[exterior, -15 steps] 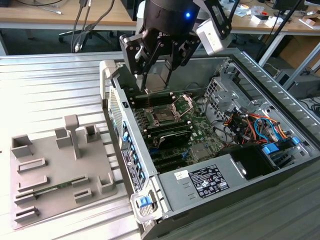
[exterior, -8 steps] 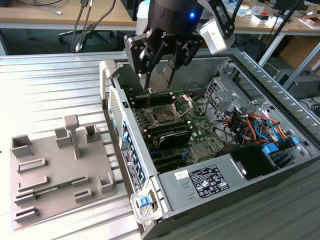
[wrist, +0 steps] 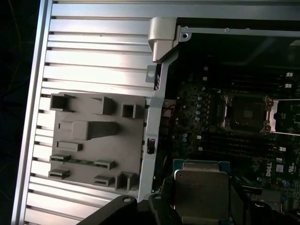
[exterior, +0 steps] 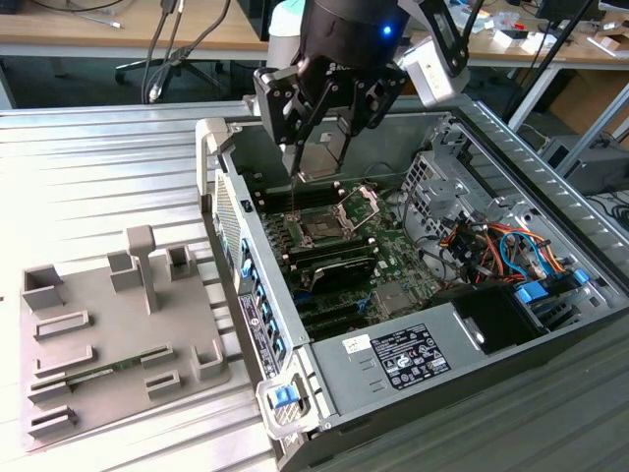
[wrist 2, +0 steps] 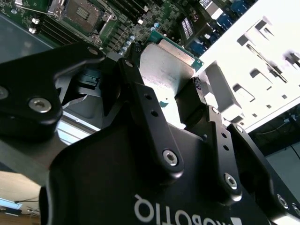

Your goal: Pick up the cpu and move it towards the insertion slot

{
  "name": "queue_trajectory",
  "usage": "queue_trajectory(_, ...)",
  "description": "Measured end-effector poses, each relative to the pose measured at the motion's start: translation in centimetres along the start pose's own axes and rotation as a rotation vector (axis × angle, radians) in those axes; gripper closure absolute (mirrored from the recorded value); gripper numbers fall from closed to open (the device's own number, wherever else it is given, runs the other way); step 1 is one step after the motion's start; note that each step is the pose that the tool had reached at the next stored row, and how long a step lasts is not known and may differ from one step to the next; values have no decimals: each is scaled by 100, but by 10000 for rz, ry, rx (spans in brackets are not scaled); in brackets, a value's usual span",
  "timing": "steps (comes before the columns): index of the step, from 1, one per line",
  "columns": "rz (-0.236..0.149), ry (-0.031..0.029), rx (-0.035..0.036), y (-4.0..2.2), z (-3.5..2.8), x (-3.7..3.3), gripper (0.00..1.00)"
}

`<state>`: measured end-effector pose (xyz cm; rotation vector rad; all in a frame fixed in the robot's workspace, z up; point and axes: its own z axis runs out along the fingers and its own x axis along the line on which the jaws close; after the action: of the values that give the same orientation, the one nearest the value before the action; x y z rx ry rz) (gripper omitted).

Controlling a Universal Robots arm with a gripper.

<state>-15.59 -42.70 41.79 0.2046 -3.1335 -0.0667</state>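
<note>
White lettering stands upside down on the gripper's (wrist 2: 165, 68) black body. The near label (exterior: 408, 356) on the power supply (exterior: 344, 393) has unreadably small print.

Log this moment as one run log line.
gripper: shut on cpu | position: above open computer case | insertion slot: open, empty

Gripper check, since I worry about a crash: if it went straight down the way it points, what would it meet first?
Probably the motherboard just beside the insertion slot, though depth is unclear. The gripper, fingers shut on the cpu, hangs above the open case.
</note>
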Motion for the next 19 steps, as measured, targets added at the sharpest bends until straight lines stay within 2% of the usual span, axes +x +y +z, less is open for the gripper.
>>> queue_trajectory(19,0,0,0,-18,3,-134,45)
